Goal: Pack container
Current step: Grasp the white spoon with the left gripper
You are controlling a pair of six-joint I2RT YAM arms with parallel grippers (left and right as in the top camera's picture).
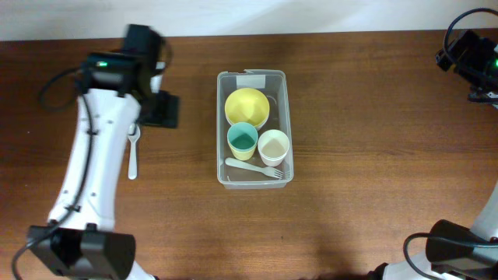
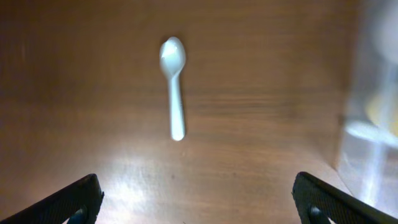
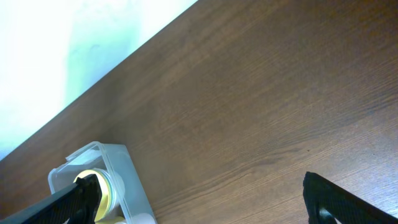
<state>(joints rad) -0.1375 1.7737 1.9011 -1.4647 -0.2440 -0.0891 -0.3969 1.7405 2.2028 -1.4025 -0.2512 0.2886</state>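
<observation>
Left fingers (image 2: 73,200) apart; container (image 1: 219,132) clear, rectangular, white label (image 1: 250,73).

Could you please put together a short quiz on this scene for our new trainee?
1. True or false: the white spoon lies on the table, outside the container.
2. Which utensil lies in the container with the yellow bowl? A) fork B) knife C) chopsticks
3. Which hand is nearer the white spoon?

Key:
1. True.
2. A.
3. The left hand, with its fingers open.
</observation>
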